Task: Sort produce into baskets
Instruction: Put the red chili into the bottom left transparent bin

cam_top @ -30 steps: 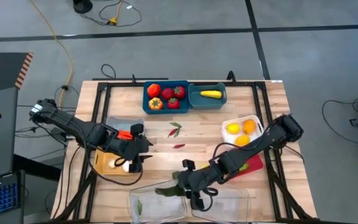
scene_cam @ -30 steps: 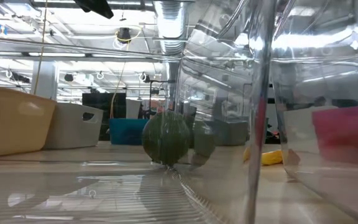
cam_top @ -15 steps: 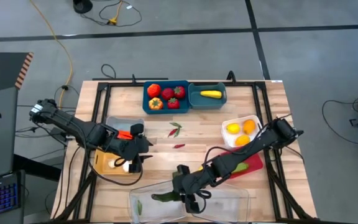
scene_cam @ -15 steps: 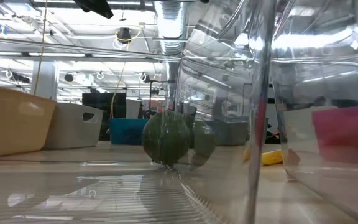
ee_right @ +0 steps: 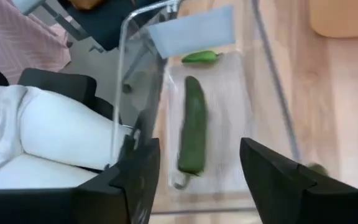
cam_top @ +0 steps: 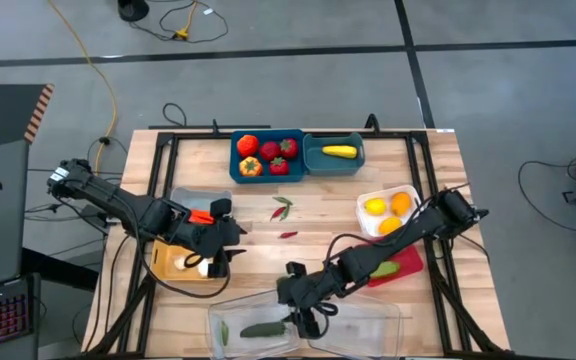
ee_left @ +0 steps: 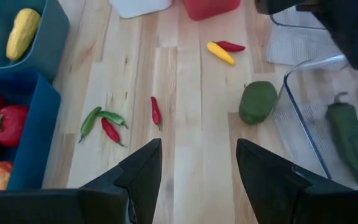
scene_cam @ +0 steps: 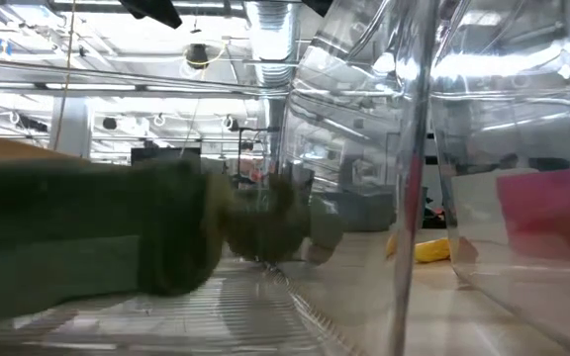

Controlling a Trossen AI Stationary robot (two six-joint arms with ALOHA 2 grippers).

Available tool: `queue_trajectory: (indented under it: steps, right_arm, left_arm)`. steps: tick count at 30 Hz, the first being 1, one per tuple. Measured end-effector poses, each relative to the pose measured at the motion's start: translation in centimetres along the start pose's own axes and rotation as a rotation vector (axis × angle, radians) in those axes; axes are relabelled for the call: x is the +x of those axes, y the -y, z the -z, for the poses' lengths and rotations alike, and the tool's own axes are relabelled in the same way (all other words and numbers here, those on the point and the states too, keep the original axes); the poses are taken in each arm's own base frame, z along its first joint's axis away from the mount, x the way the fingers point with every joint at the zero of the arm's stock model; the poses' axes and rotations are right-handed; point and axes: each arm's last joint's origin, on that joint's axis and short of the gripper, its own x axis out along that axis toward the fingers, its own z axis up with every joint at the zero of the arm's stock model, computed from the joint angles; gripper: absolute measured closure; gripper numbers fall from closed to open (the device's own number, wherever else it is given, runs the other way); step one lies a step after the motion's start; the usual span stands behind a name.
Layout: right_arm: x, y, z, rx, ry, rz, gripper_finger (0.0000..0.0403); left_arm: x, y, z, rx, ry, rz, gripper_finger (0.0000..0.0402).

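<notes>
Green pepper [cam_top: 264, 329] lies in clear tray [cam_top: 368, 330], right gripper [cam_top: 303, 315] just beside.

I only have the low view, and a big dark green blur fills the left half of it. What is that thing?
Observer: A long green pepper, lying flat in a clear tray.
Operator: Is the right gripper holding it?
Observer: No. The right gripper hangs over the pepper with its fingers open and nothing between them.
Operator: Any produce not yet sorted?
Observer: Yes, small red and green chillies lie loose on the table.
</notes>
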Motion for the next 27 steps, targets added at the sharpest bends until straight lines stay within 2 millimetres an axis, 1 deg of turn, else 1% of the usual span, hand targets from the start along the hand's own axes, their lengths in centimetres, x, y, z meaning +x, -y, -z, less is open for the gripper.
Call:
queue_trajectory:
  steps: [3,7,11,15,18,21,24,27]
  right_arm:
    - [-0.8,0.6,-0.3,0.020,-0.022,0.012,0.0157]
    - [-2.9,1.3,-0.4,0.018,-0.081,0.048,0.0167]
    - [-5.6,1.4,-0.5,-0.080,-0.128,0.075,0.0173]
    - [-8.3,1.5,-0.5,-0.117,-0.130,0.184,0.0174]
    - [-9.6,2.0,-0.1,-0.143,-0.167,0.297,0.0174]
    - [-10.2,2.4,0.3,-0.154,-0.218,0.354,0.0174]
    - [-10.3,2.9,0.9,-0.161,-0.268,0.378,0.0175]
    - [-9.9,3.9,2.1,-0.146,-0.315,0.403,0.0175]
  left_arm:
    - [0.1,-0.2,-0.3,-0.015,0.021,-0.003,0.0207]
    - [0.4,-1.1,-0.9,-0.061,0.062,-0.020,0.0207]
    - [0.9,-2.7,-1.7,-0.125,0.095,-0.022,0.0207]
    - [2.2,-4.6,-2.3,-0.131,0.091,-0.016,0.0207]
    - [4.2,-5.9,-2.8,-0.134,0.083,-0.008,0.0207]
    - [7.0,-6.8,-2.7,-0.129,0.028,-0.002,0.0207]
    - [9.5,-7.2,-2.5,-0.110,-0.017,0.009,0.0207]
    - [12.3,-7.3,-2.1,-0.095,-0.059,0.029,0.0207]
